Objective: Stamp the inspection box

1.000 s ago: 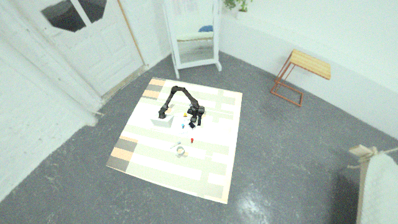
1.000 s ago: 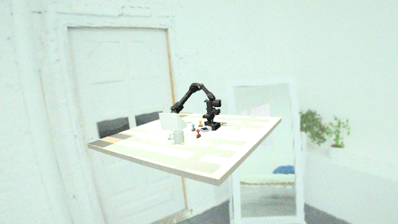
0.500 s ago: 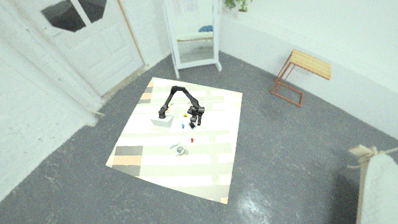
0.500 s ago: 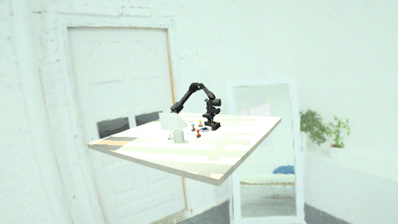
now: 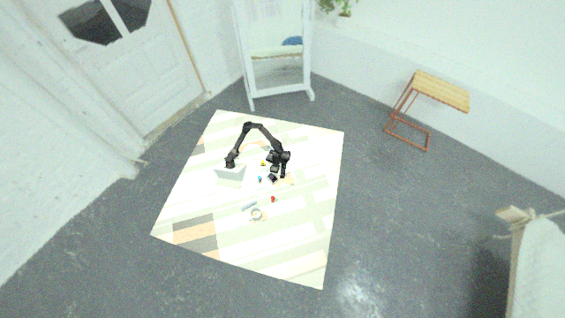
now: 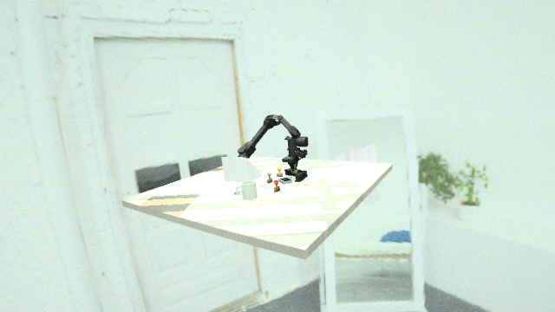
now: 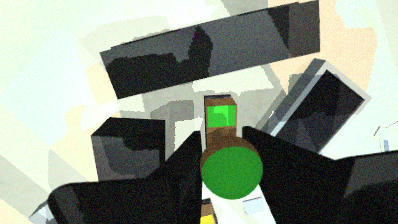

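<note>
My gripper (image 7: 221,135) (image 6: 295,169) is shut on a green-topped stamp (image 7: 232,172). Its round green knob faces the wrist camera, and a brown body with a green patch extends beyond it. Whether its base touches anything cannot be told. The ink pad (image 7: 320,111) (image 5: 272,178) (image 6: 285,180), dark in a pale case, lies to the right of the fingers in the wrist view. A white strip, perhaps the card (image 7: 263,209), shows below the knob with a small pale-blue rectangle; most of it is hidden. No print can be made out.
A long dark block (image 7: 240,40) and a shorter one (image 7: 130,152) stand near the fingers. Yellow (image 5: 263,163) (image 6: 279,172), blue (image 5: 259,178) (image 6: 269,177) and red (image 5: 273,199) (image 6: 277,186) stamps stand nearby. A mug (image 5: 252,217) (image 6: 249,191) and a grey rod (image 5: 249,206) are farther off.
</note>
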You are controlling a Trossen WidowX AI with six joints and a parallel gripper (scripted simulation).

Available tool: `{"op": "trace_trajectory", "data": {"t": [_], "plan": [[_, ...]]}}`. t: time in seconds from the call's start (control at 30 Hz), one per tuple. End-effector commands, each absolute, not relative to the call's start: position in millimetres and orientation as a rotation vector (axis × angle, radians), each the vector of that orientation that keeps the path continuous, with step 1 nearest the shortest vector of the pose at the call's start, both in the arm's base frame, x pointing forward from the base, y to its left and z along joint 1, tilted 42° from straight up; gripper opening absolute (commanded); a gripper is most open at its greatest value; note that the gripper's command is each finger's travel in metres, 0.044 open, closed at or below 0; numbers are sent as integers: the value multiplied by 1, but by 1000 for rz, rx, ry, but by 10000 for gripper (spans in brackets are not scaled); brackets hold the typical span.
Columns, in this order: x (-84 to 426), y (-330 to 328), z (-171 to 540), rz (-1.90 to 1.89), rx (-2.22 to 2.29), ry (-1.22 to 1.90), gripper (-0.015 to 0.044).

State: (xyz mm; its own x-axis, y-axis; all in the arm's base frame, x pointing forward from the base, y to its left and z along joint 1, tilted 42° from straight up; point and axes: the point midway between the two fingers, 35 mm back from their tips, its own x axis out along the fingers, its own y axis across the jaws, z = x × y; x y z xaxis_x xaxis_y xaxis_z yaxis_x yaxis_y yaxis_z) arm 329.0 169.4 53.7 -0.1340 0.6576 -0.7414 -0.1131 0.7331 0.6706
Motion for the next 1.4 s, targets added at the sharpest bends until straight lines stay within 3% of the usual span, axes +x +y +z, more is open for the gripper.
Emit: {"op": "trace_trajectory", "data": {"t": [0.0, 1.37], "plan": [[329, 168, 56, 708, 450, 1575, 0], [331, 155, 71, 708, 451, 1575, 0]]}}
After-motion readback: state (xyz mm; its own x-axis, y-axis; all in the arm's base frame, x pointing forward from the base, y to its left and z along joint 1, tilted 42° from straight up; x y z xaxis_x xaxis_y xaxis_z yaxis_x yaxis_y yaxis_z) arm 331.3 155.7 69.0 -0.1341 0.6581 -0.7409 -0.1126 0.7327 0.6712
